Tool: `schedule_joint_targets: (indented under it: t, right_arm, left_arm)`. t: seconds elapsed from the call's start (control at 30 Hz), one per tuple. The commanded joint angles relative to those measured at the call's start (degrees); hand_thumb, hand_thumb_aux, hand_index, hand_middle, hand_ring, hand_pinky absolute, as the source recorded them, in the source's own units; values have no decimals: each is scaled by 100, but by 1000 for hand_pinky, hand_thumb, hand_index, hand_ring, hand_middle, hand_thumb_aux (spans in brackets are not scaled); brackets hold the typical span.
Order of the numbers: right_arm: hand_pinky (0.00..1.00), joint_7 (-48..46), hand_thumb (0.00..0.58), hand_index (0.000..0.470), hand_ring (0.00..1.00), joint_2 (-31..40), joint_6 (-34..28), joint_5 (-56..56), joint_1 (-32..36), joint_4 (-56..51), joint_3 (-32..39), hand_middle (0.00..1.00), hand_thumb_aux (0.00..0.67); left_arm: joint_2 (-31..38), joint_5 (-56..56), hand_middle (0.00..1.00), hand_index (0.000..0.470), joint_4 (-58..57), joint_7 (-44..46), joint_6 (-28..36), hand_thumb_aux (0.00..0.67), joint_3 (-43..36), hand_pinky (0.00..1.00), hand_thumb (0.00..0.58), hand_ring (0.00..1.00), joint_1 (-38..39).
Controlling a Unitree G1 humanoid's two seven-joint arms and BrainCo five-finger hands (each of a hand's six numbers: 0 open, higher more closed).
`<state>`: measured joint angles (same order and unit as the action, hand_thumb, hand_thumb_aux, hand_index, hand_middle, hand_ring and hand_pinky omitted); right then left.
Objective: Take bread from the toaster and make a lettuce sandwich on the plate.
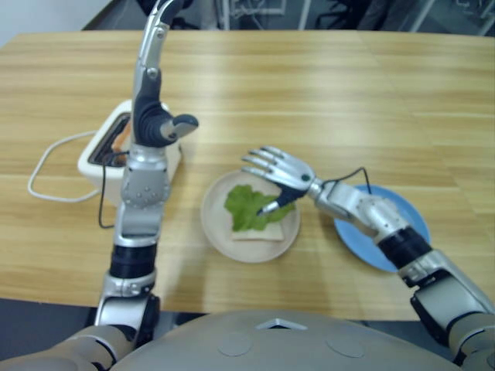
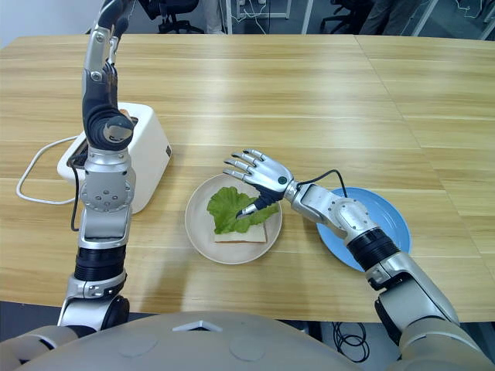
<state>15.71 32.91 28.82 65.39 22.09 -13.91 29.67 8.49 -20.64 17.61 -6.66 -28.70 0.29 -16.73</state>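
1. Farthest left, we see the power cord (image 1: 42, 176) looping across the tabletop (image 1: 309, 85) near its left edge. It runs to the white toaster (image 2: 151, 151), which sits left of centre with its slot facing up. Something brownish shows in that slot, and we take it for a second slice (image 1: 121, 139) waiting to be drawn.
2. Next, the left arm (image 1: 147, 189) stands upright just in front of the toaster, with its forearm rising over the toaster toward the far edge. Its hand is open and holds nothing. We judge the arm is held high so that it can come down on the slot from above.
3. Near the middle of the front edge, the beige plate (image 1: 213, 228) carries one bread slice (image 1: 269, 230) lying flat. The lettuce leaf (image 1: 246, 205) is spread over most of it, which gives the sandwich its base and filling.
4. Over the plate's right rim hangs the right hand (image 1: 285, 174), fingers fanned wide and gripping nothing. One dark fingertip (image 1: 271, 207) dips to the leaf's right edge, though we cannot tell whether it touches. We read this as drawing away after laying the leaf down.
5. Rightmost, the blue plate (image 1: 414, 224) lies near the front edge, partly under the right forearm and a little apart from the beige plate. As we judge it, the sandwich lacks only its top slice.
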Motion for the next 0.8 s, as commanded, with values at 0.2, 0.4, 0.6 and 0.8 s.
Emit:
schedule_joint_targets:
  t: [0.2, 0.4, 0.6, 0.8]
  right_arm:
    - [0, 161, 0, 0, 0, -77, 59, -73, 30, -248, 297, 0, 0]
    - [0, 499, 0, 0, 0, 272, -4, -1024, -42, -35, -698, 0, 0]
    - [0, 929, 0, 0, 0, 602, 56, -2011, -479, 19, -1918, 0, 0]
    - [0, 1033, 0, 0, 0, 602, 623, -3762, -1089, 94, -3279, 0, 0]
  left_arm:
    - [-26, -91, 0, 0, 66, -7, 73, 0, -23, 0, 0, 0, 5]
    - [271, -3, 0, 0, 131, 40, 175, 0, 388, 0, 0, 0, -149]
    - [1182, 460, 0, 0, -76, 316, 371, 0, 1295, 0, 0, 0, -131]
    - [2008, 688, 0, 0, -598, 450, 357, 0, 2142, 0, 0, 0, 247]
